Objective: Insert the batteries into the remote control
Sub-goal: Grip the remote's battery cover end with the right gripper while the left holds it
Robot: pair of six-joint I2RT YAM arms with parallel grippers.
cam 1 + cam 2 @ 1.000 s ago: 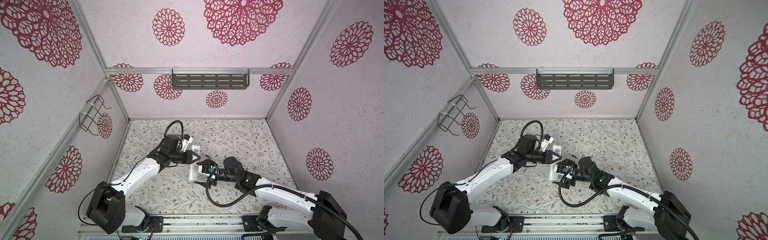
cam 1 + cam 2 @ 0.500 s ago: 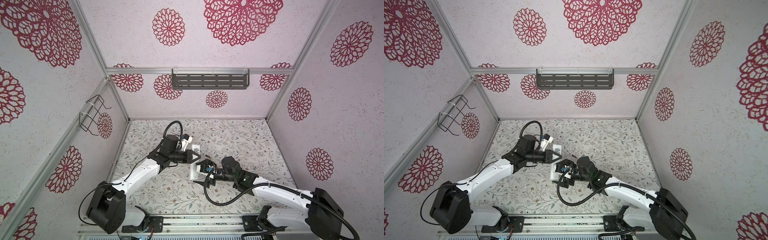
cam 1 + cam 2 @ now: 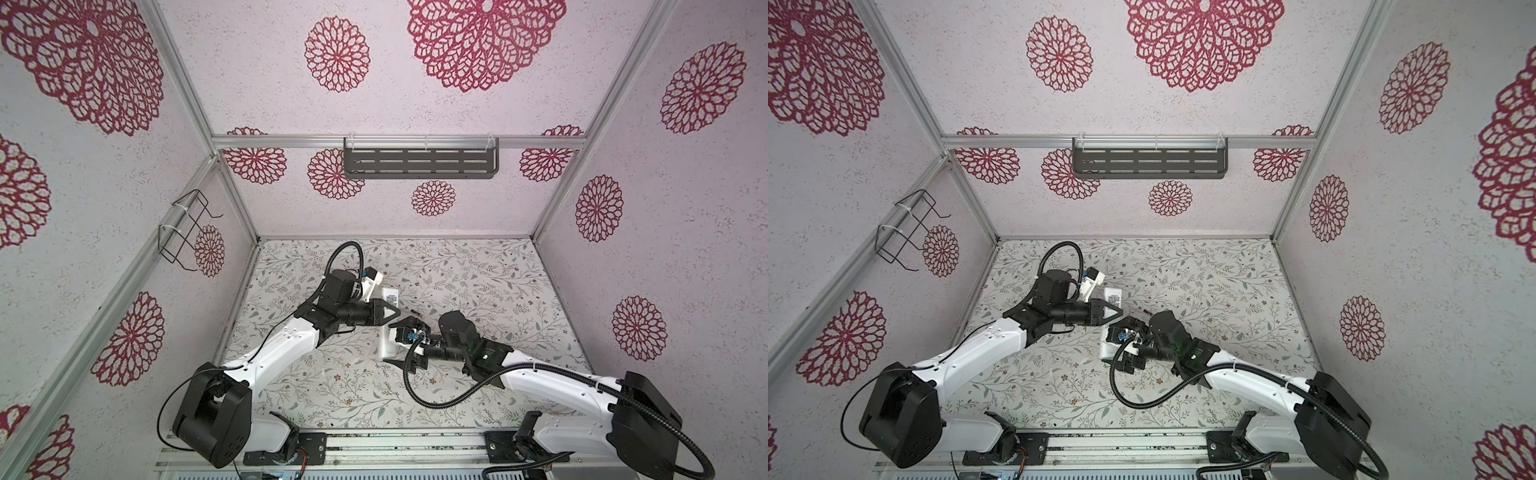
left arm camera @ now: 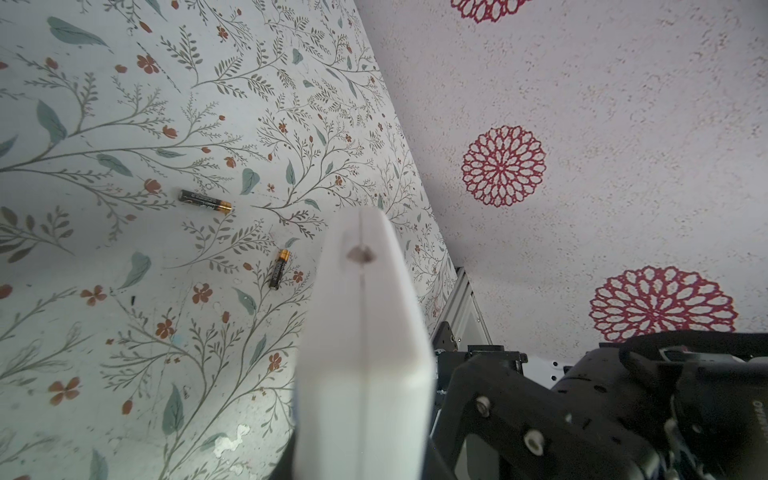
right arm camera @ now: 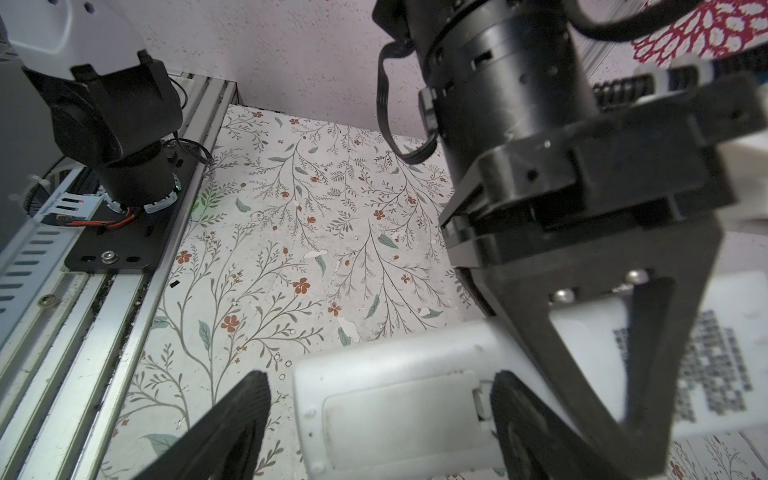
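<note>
The space is enclosed by pale textured walls (image 3: 478,208) printed with crimson rosettes. A dark slotted shelf (image 3: 419,164) is hung at 12 o'clock and a wire rack (image 3: 185,232) at 10 o'clock. The floor (image 3: 478,282) is covered in a leafy floral print, and an aluminium rail (image 3: 395,446) is fitted at 6 o'clock.

Lab test cell: aluminium frame (image 3: 399,141), papered walls (image 3: 685,249).

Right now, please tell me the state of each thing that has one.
Remote: held, back side up.
Cover: closed on remote.
Batteries: lying loose, not loaded.
Left pincer: shut on remote.
Right pincer: open, straddling the cover end.
</note>
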